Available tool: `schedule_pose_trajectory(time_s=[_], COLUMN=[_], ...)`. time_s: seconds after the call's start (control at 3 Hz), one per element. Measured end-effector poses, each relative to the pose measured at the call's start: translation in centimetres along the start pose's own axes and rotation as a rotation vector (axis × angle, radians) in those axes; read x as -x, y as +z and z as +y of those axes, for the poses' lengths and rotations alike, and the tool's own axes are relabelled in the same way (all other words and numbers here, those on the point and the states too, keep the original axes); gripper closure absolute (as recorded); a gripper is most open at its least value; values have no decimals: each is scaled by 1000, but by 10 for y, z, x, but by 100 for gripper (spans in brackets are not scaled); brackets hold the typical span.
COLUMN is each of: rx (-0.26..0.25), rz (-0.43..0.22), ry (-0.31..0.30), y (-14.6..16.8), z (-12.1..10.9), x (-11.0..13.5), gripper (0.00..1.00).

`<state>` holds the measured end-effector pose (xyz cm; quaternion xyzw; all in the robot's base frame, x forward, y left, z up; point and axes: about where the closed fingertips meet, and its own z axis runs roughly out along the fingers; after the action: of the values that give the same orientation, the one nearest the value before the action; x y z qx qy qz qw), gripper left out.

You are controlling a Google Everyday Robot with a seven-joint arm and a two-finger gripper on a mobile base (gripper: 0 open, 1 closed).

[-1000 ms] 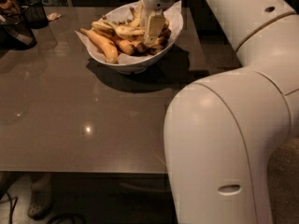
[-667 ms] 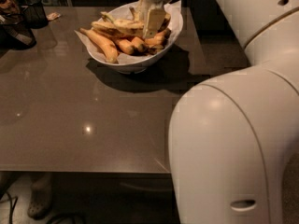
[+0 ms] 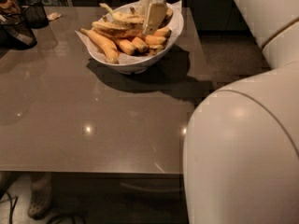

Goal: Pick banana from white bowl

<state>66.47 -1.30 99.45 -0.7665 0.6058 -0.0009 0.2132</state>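
Observation:
The wide white bowl (image 3: 136, 65) stands at the far middle of the brown table (image 3: 93, 125). It is lined with white paper and holds several yellow-brown bananas (image 3: 105, 44). One long banana lies along the left rim, and others are piled in the middle. My gripper (image 3: 152, 17) reaches down from the top edge of the view into the right half of the bowl, right at the piled bananas. The frames do not show whether it has hold of a banana.
Two black mesh baskets (image 3: 18, 29) stand at the table's far left corner. My own white arm (image 3: 243, 148) fills the right side of the view. A shoe (image 3: 39, 204) shows on the floor below the table's near edge.
My gripper has risen a little over the bowl. My arm now takes up less of the lower middle of the view. The bowl has stayed in place.

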Motion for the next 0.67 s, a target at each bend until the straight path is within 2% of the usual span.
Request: schedule_pose_trajectory(time_s=[0.33, 0.67], rx=[-9, 18], rz=[5, 1], ry=[1, 19], y=[-13, -21], z=[16, 51], x=[8, 19], gripper=[100, 100])
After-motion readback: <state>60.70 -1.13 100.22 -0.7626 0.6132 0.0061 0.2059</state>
